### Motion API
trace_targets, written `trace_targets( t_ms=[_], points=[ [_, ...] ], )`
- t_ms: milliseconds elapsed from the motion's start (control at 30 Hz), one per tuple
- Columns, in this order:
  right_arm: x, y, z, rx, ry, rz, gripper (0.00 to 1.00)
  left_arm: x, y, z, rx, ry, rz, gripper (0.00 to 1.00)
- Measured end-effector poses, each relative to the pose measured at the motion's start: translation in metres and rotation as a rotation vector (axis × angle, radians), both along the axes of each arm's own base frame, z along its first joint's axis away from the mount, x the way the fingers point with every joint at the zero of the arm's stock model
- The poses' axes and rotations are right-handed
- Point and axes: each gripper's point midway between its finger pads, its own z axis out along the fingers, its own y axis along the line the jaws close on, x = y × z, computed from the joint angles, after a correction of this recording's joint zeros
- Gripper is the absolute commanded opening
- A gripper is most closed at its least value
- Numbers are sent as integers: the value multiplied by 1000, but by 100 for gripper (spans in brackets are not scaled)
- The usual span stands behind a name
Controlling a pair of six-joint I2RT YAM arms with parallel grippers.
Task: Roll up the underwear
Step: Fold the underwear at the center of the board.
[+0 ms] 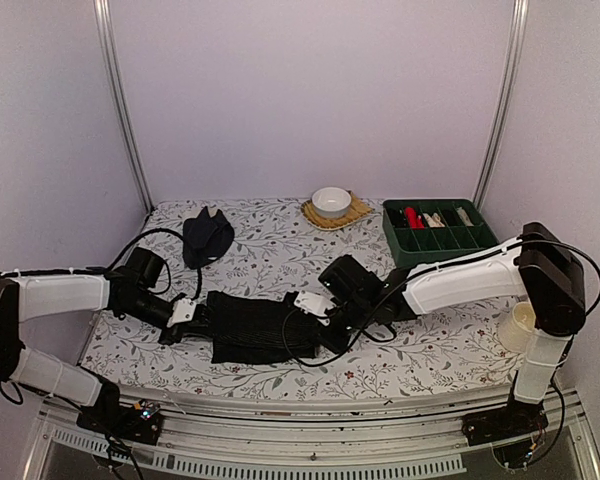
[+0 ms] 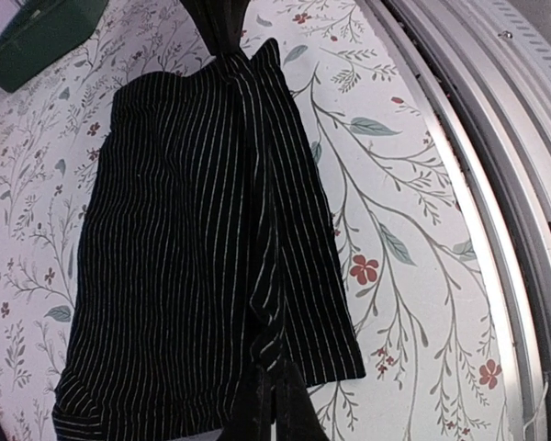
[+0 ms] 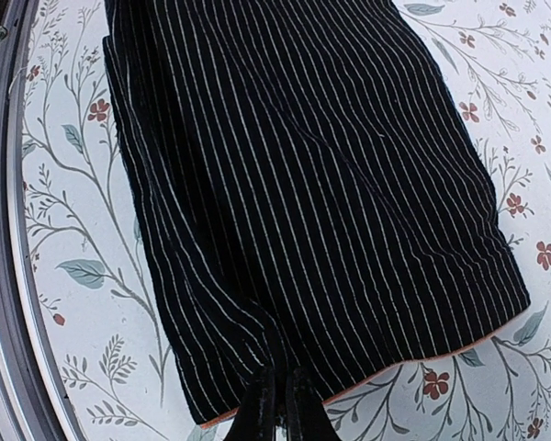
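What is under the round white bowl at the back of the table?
A yellowish flat mat sticks out around the round white bowl. The mat's middle, and anything else beneath the bowl, is covered.

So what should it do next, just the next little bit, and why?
Probably lay the held edge down toward the front and let go, the left gripper opening first. The underwear lies flat and unrolled between them, each seemingly pinching one end, so a roll must start at an edge.

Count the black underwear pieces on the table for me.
1. The striped underwear lies spread near the front, at the centre; the dark cap sits farther back on the left. Another could hide underneath.
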Motion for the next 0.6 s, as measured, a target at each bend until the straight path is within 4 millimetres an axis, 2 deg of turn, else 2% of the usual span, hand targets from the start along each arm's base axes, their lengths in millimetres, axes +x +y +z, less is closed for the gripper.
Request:
trace_targets(
  t_ms=[67,167,267,400,467,600],
  points=[
    [-3,2,0,1,-1,7,5,-2,0,-1,3,3,-6,0],
    [-10,5,0,-2,-2,25,8,-4,-1,-1,7,3,-16,6],
    [-13,6,-1,-6,-6,34,12,-6,-1,-3,15,4,-27,20],
    [-14,6,-2,-11,-9,37,35,-11,0,-5,27,12,-44,38],
    [-17,4,-3,-18,-8,50,39,-15,2,-7,35,19,-55,47],
    [-28,4,-2,-18,16,84,43,-20,5,-11,56,33,-70,59]
  ],
)
